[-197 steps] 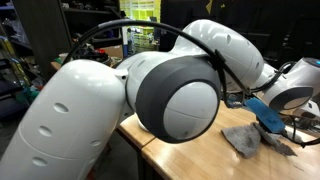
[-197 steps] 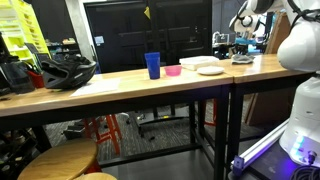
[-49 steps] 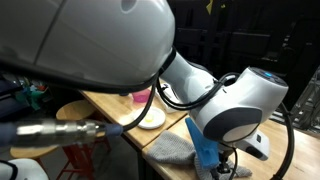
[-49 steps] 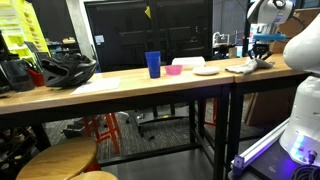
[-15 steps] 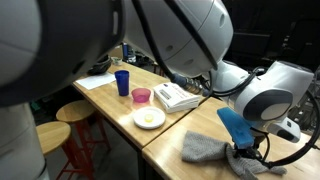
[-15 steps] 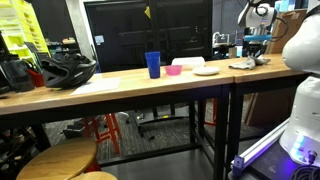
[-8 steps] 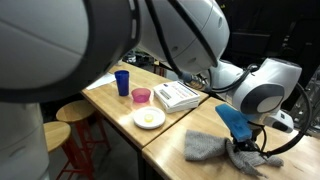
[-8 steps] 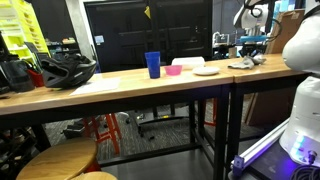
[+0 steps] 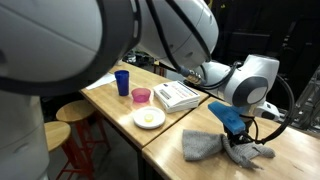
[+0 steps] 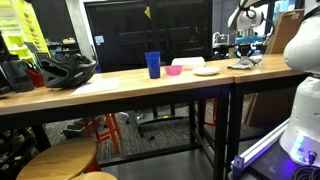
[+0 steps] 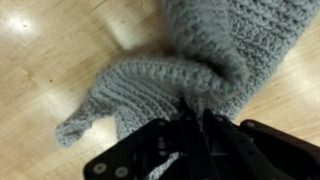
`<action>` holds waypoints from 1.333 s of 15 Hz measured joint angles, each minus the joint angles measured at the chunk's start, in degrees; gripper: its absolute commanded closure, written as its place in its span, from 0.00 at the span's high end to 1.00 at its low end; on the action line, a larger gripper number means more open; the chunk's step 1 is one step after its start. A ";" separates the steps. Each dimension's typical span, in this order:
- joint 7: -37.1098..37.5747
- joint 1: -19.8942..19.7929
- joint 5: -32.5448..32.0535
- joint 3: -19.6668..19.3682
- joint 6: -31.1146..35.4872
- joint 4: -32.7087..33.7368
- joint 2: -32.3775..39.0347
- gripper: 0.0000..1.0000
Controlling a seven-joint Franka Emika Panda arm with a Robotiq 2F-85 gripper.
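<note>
On the wooden tabletop (image 9: pixel 170 128), under the arm (image 9: pixel 248 85): grey knitted cloth (image 9: pixel 200 146), crumpled, most of it lying flat on the wood. Fingers (image 11: pixel 188 125) meet the cloth near its middle; the wrist view shows them pressed together on a raised fold of the knit, pinching it, while the rest of the cloth spreads towards the top right of that view, bare wood showing to the left. Whether the pinched fold is lifted clear of the wood cannot be told. Blue casing (image 9: pixel 226 117) sits on the wrist just above the fingers. Both exterior views show the arm bent over the cloth end of the tabletop. Near the cloth but apart from it: the white plate, carrying a small yellow piece; behind the plate a pink cup (image 9: pixel 141 96) and, farther along, a blue cup (image 9: pixel 121 82), both upright; flat white stack (image 9: pixel 178 96) between the pink cup and the arm. Round wooden stool (image 9: pixel 70 110) stands on the floor beside the tabletop. In an exterior view, a black helmet (image 10: pixel 65 72) lies at the far end of the tabletop, well apart from the cups and the cloth
</note>
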 measured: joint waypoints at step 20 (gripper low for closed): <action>-4.47 4.28 -3.71 4.62 2.52 -3.10 -2.61 0.02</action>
